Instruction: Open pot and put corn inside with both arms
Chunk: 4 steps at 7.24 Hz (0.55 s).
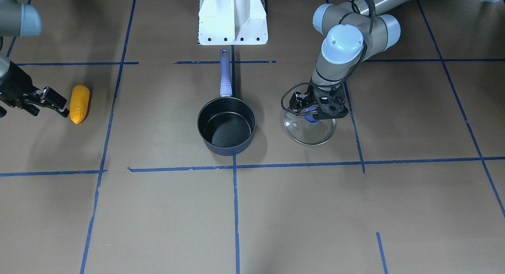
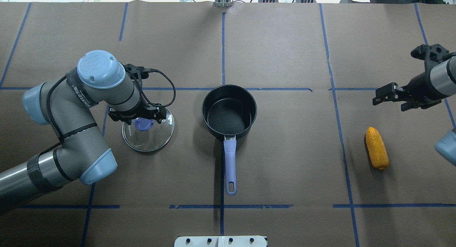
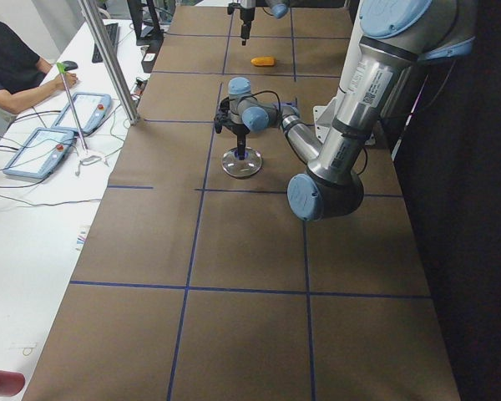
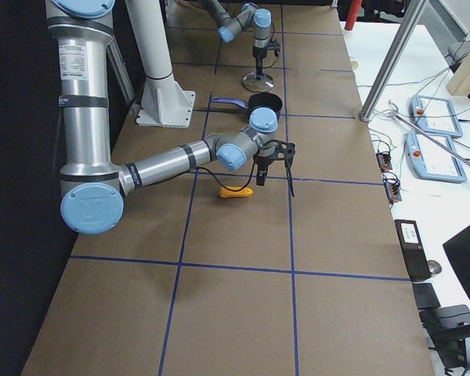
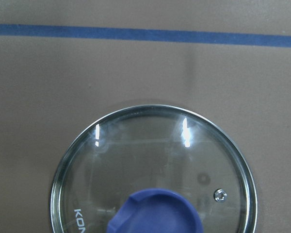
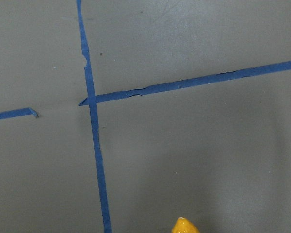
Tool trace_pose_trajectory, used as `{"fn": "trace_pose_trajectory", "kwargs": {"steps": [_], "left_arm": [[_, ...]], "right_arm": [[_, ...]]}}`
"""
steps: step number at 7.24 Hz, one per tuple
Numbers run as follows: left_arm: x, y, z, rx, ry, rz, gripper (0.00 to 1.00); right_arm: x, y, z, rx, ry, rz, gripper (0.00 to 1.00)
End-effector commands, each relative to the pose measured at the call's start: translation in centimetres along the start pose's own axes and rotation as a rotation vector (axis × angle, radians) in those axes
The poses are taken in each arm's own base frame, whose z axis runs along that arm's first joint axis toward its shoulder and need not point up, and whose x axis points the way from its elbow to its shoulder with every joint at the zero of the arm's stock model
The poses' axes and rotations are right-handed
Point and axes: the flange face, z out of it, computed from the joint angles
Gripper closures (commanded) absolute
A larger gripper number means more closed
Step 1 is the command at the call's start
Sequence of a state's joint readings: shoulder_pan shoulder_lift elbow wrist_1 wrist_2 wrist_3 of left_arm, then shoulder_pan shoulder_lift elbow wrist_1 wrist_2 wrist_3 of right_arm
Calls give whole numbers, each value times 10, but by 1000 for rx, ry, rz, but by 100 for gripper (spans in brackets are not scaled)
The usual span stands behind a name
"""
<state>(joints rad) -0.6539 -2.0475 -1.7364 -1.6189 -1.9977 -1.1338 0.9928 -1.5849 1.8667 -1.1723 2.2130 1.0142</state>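
The dark navy pot [image 1: 227, 147] stands open and empty at the table's middle [image 2: 229, 113], its purple handle [image 2: 230, 158] pointing at the robot's base. Its glass lid [image 2: 149, 136] lies flat on the table on the robot's left. My left gripper [image 2: 140, 119] points down over the lid's purple knob [image 5: 155, 213] with its jaws spread, open. The yellow-orange corn [image 2: 377, 148] lies on the table far to the robot's right. My right gripper [image 2: 390, 99] is open and empty, hovering just past the corn's far end. The corn's tip [image 6: 185, 225] shows in the right wrist view.
The white base pedestal [image 1: 232, 17] stands behind the pot handle. Blue tape lines [image 1: 235, 211] grid the brown table. In the exterior left view an operator [image 3: 8, 67] sits at a side table with teach pendants [image 3: 33, 150] on it and a metal post [image 3: 108, 58] by it.
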Motion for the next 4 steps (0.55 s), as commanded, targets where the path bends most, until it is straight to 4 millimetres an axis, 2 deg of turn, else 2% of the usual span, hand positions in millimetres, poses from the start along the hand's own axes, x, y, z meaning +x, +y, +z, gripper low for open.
{"fn": "trace_pose_trajectory", "kwargs": {"steps": [1,2,3,4], "left_arm": [[1,1,-27,1,-16,-20,0],[3,4,-36,5,-10,-18,0],[0,-1,-43,-19,12,-30,0],[-5,-8,-58,-33,42,-44,0]], "right_arm": [[-2,27,27,4,14,11,0],[-7,42,43,-3,34,-2,0],[-4,57,56,-15,52,-25,0],[4,69,64,-38,67,-32,0]]}}
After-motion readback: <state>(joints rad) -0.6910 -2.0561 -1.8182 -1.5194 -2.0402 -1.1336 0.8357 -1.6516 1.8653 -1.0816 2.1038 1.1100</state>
